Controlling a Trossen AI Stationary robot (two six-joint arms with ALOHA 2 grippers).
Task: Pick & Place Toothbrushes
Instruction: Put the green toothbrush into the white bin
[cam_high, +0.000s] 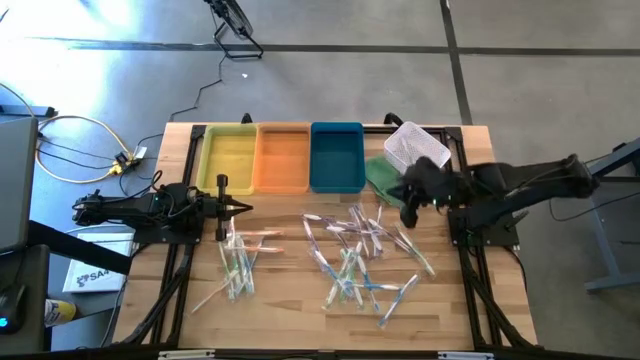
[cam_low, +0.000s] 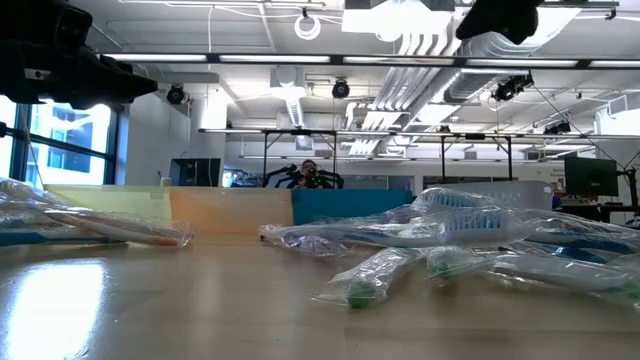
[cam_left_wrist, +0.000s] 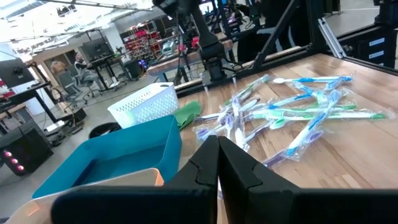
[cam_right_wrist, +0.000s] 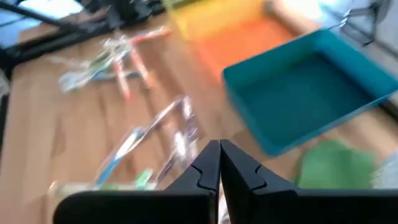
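Observation:
Toothbrushes in clear wrappers lie flat on the wooden table in two heaps. The larger heap (cam_high: 355, 255) is at the middle right and the smaller one (cam_high: 238, 262) is at the left. My right gripper (cam_high: 408, 216) hangs shut above the table, at the far right end of the larger heap (cam_right_wrist: 134, 146) and near the blue tray (cam_right_wrist: 311, 87). I see nothing between its fingers (cam_right_wrist: 219, 144). My left gripper (cam_high: 240, 207) is shut and points level over the table's left side, beyond the smaller heap. Its fingers (cam_left_wrist: 218, 140) hold nothing.
A yellow tray (cam_high: 230, 158), an orange tray (cam_high: 283, 158) and a blue tray (cam_high: 337, 157) stand side by side along the far edge. A white mesh basket (cam_high: 415, 148) and a green cloth (cam_high: 383, 175) lie at the far right. Bare wood lies near the front edge.

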